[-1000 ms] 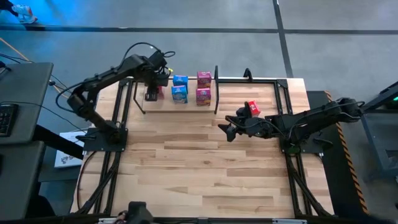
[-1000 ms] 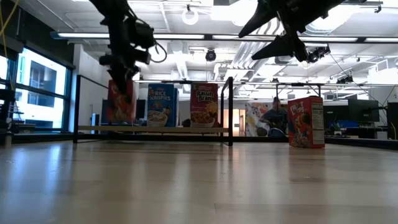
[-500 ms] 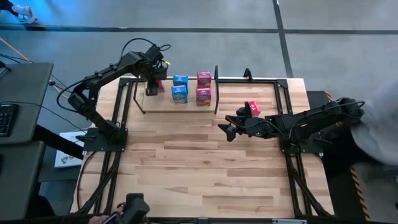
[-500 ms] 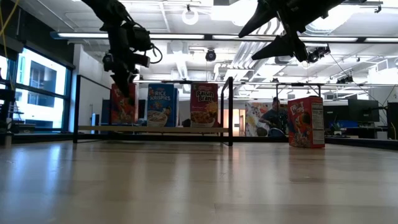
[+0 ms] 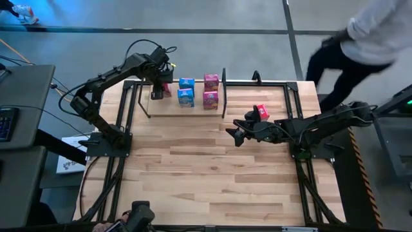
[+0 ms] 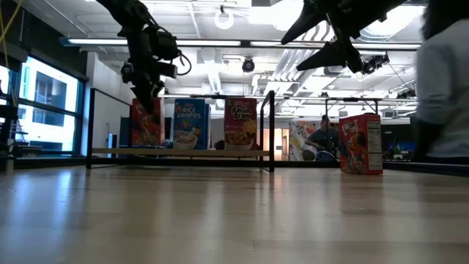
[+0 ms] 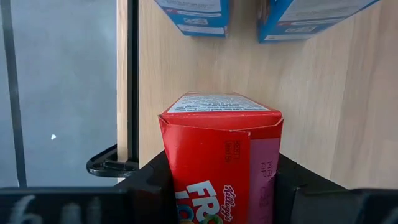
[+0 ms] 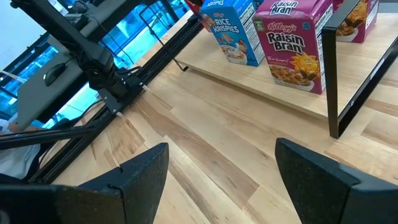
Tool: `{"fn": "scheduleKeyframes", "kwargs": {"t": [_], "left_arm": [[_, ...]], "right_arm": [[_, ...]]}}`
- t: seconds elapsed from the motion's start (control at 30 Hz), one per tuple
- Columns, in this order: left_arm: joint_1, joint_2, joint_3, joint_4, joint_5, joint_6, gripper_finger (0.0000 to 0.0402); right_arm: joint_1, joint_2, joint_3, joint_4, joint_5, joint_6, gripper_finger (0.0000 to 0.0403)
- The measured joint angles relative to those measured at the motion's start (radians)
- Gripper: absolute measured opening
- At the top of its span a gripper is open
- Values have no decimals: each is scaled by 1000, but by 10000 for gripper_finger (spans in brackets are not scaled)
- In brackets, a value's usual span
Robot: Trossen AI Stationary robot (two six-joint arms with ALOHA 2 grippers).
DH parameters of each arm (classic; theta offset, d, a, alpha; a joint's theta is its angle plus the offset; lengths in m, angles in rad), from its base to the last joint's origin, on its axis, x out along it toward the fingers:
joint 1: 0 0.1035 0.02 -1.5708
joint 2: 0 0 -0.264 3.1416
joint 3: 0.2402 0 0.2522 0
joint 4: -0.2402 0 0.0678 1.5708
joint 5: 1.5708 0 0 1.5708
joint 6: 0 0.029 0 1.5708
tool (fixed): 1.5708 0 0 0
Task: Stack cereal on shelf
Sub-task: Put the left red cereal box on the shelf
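- 4 cereal boxes (2 blue (image 5: 186,83), 2 pink (image 5: 211,81)) are seen standing on the shelf (image 5: 199,111).
- A red box (image 7: 221,155) is held between the part-open left gripper (image 5: 156,94) fingers at the shelf's left end, apparently unreleased.
- 1 red box (image 5: 262,112) is left on the table beside the right gripper (image 8: 219,171), which is held open and empty.

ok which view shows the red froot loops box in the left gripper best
The left wrist view: the red cardboard Froot Loops box fills the frame between the left gripper fingers. The low view shows its front partly behind the gripper; the high view shows only a sliver; the right wrist view barely catches it.
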Motion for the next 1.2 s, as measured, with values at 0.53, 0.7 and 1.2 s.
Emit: {"fn": "scheduleKeyframes", "kwargs": {"t": [0.53, 0.7, 1.2], "left_arm": [[0, 0, 0, -1, 3, 0, 174], [-1, 0, 0, -1, 4, 8, 187], [-34, 17, 0, 3, -6, -29, 242]], "right_arm": [[0, 0, 0, 0, 0, 7, 287], [0, 0, 0, 0, 0, 7, 287], [0, 0, 0, 0, 0, 7, 287]]}}
